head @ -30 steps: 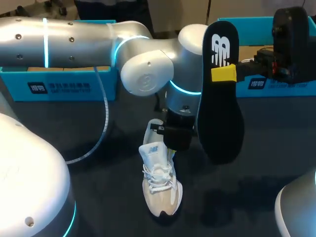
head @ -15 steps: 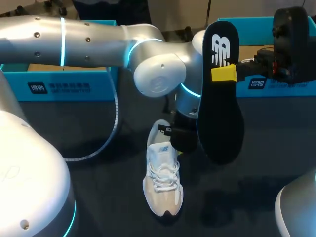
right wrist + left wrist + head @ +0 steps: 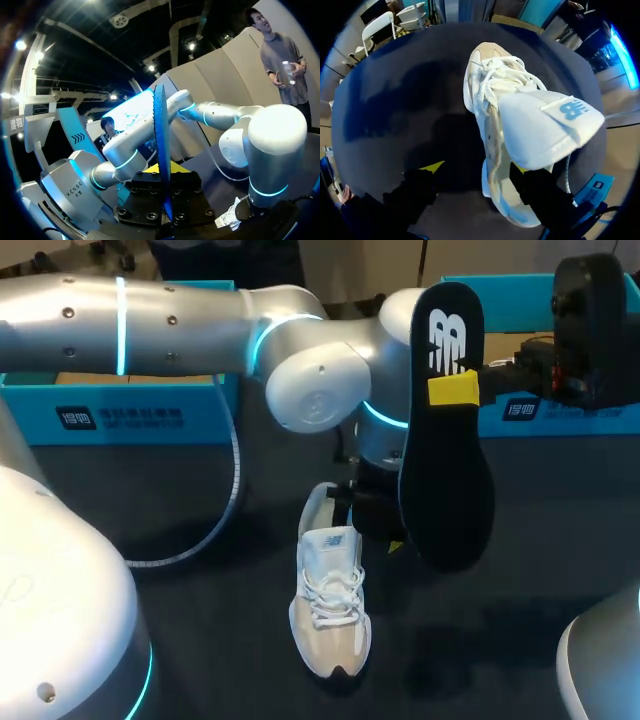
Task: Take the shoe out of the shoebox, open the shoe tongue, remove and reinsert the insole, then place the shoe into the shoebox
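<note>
Two L fingers [image 3: 431, 168] straddle shoe [image 3: 492, 100] heel; R fingers [image 3: 452, 390] pinch insole [image 3: 445, 480].

Left fingers [image 3: 433, 167] low, spread; right fingers [image 3: 452, 388] raised, clamped.

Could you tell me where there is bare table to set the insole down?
Bare dark table lies between white-and-beige sneaker and grey cable, and right of the sneaker's toe. Its heel is crowded by the left gripper and black insole.
</note>
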